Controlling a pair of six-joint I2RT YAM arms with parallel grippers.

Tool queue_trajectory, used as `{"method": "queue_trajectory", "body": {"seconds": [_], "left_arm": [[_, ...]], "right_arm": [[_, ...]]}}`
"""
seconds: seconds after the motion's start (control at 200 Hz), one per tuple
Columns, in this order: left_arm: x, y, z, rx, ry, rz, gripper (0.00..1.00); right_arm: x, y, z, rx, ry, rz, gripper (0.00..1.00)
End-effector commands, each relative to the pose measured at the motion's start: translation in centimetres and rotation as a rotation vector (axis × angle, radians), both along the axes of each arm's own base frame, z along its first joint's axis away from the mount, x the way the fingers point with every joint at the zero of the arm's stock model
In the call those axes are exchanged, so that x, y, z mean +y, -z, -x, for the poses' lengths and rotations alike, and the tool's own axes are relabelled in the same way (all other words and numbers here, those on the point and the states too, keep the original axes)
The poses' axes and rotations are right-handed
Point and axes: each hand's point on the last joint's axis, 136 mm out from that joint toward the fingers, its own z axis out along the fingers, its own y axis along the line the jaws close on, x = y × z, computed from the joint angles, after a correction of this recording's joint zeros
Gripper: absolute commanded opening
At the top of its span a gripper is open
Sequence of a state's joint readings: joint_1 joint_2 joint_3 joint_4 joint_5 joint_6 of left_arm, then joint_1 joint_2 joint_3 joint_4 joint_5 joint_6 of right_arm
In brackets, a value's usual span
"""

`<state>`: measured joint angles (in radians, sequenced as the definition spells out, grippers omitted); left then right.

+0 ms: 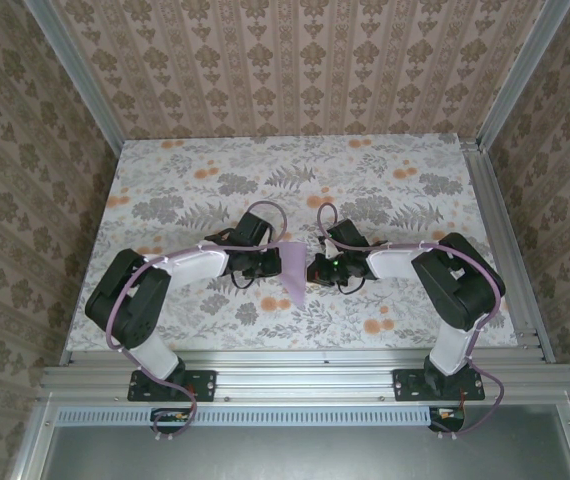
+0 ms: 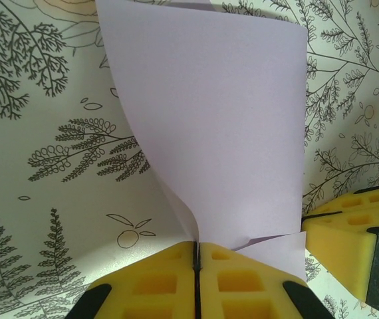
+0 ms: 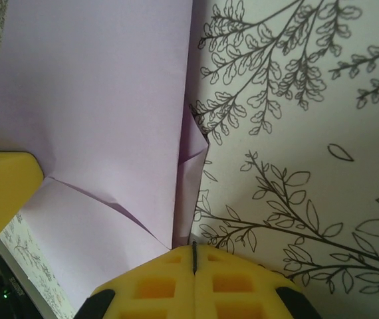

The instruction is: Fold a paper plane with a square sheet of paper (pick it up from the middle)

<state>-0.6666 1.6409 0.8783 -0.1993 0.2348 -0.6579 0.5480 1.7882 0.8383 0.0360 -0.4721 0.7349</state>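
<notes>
The left gripper (image 2: 196, 247) has its yellow fingers (image 2: 156, 286) pressed together on the lower edge of the lilac sheet of paper (image 2: 223, 119), which curls away from the seam. The right gripper (image 3: 193, 247), just beside it, is clamped on the sheet's creased edge. The sheet spans the gap between the two, over the floral tabletop (image 1: 215, 180), near the middle of its front half.

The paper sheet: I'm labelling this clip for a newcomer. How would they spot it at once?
Start at the floral tabletop, near its middle. The sheet of paper is pinched there by the left gripper and right gripper. It is plain pale lilac and creased, unlike the grey-and-orange flowers around it.
</notes>
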Motion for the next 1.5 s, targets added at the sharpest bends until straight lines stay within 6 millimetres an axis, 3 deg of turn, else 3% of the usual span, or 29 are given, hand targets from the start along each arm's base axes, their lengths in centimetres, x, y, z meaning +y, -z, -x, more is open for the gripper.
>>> {"method": "queue_trajectory", "body": {"seconds": [0.0,0.13,0.26,0.52,0.8,0.955,1.2,1.495], "left_arm": [[-0.1,-0.3,-0.2,-0.010,0.025,-0.031,0.09],[-0.2,-0.3,-0.2,-0.017,0.035,-0.041,0.09],[-0.3,-0.3,-0.3,-0.019,0.046,-0.053,0.11],[-0.6,-0.5,-0.1,-0.023,0.059,-0.052,0.13],[-0.7,-1.1,-0.2,-0.034,0.054,-0.034,0.20],[-0.9,-2.0,-0.1,-0.045,0.048,-0.001,0.27],[-1.6,-2.9,0.2,-0.043,0.042,0.077,0.30],[-2.2,-3.2,0.5,-0.023,0.072,0.098,0.27]], "right_arm": [[-0.4,-1.4,-0.1,-0.035,0.000,0.030,0.03],[-0.9,-3.3,0.3,-0.063,0.006,0.027,0.03],[0.2,-4.2,0.5,-0.062,-0.001,-0.039,0.03],[2.0,-2.3,-0.2,-0.033,-0.025,-0.042,0.02],[1.2,0.3,0.3,0.004,-0.033,0.028,0.00],[0.7,0.9,0.6,0.008,-0.036,0.060,0.00],[0.4,1.4,0.7,0.016,-0.038,0.070,0.00],[0.5,1.5,0.8,0.015,-0.035,0.063,0.00]]}}
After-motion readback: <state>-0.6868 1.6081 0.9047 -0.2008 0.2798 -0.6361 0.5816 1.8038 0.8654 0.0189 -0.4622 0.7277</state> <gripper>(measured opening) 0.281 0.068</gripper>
